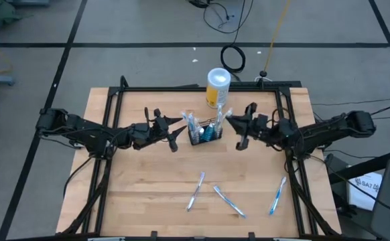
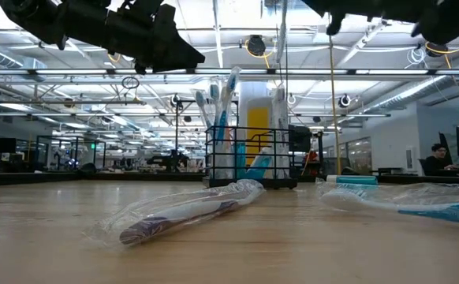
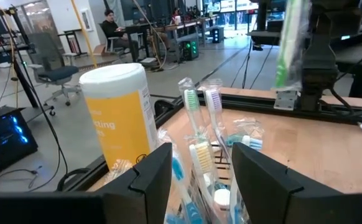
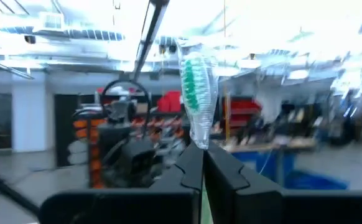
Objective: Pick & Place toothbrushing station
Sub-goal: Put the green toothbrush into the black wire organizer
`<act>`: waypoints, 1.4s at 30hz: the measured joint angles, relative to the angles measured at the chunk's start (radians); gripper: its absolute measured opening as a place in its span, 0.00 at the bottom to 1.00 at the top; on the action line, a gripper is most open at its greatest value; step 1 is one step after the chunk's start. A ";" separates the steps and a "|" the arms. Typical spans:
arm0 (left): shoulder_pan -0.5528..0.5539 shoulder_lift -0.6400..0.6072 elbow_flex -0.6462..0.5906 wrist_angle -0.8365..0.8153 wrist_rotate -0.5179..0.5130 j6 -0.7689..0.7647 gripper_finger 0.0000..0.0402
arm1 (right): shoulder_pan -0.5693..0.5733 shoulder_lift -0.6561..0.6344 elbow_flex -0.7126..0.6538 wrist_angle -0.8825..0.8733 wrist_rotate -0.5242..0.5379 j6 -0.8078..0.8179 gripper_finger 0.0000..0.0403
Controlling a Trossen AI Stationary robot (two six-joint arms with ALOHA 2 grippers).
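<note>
Tabletop basket (image 1: 205, 136); green-bristled toothbrush (image 4: 198, 99) wrist-view only

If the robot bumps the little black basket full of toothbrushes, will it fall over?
Maybe. The black wire basket looks light and low-walled, while the wrapped toothbrushes stand far above its rim, so it is probably top-heavy. A gentle bump might just slide it on the smooth wooden table.

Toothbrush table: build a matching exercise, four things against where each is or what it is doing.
Things
1. right gripper
2. left gripper
3. canister
4. wire basket

States
A. stands behind the basket, near the table's far edge
B. open, beside the basket
C. holds upright brushes
D. shut on a green-bristled toothbrush

Pairs: 1-D, 2-B, 3-A, 4-C
</note>
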 joint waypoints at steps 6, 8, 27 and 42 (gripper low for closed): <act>0.006 0.000 0.000 0.001 0.000 0.000 0.44 | -0.060 0.093 0.121 -0.118 0.002 -0.054 0.00; 0.007 0.000 0.000 0.000 -0.002 -0.001 0.44 | -0.088 0.135 0.160 -0.187 0.015 -0.059 0.00; 0.007 0.000 0.000 -0.086 0.000 -0.030 0.44 | -0.145 0.418 0.185 -0.188 0.313 -0.041 0.00; 0.007 0.000 0.000 -0.090 0.000 -0.030 0.44 | -0.106 0.429 0.185 -0.187 0.313 -0.236 0.00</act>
